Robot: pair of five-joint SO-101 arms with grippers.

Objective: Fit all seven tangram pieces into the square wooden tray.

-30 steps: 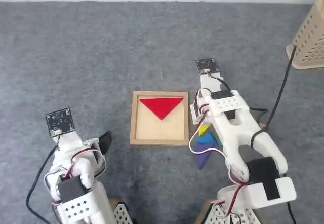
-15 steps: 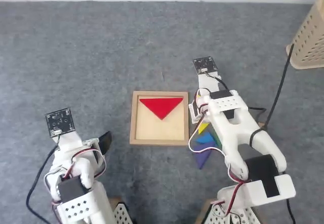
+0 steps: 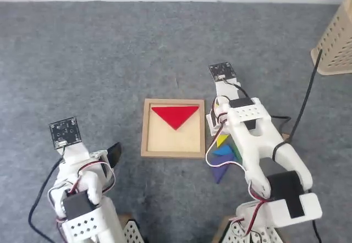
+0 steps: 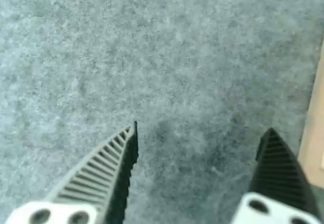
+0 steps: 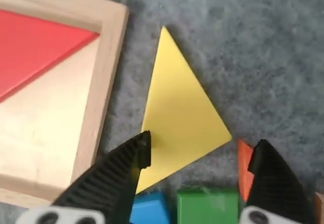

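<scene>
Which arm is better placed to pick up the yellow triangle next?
Right. The right fingers hang open over the yellow triangle beside the tray; the left fingers hang over grey carpet, away from it.

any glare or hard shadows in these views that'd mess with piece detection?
High view: soft even light, no glare on the red triangle or tray. Right wrist view: yellow triangle evenly lit, thin shadow at its edge. Left wrist view: soft dark patch on the carpet between the open jaws.

grey carpet — covers the table | perforated beige stand — far right edge
</scene>
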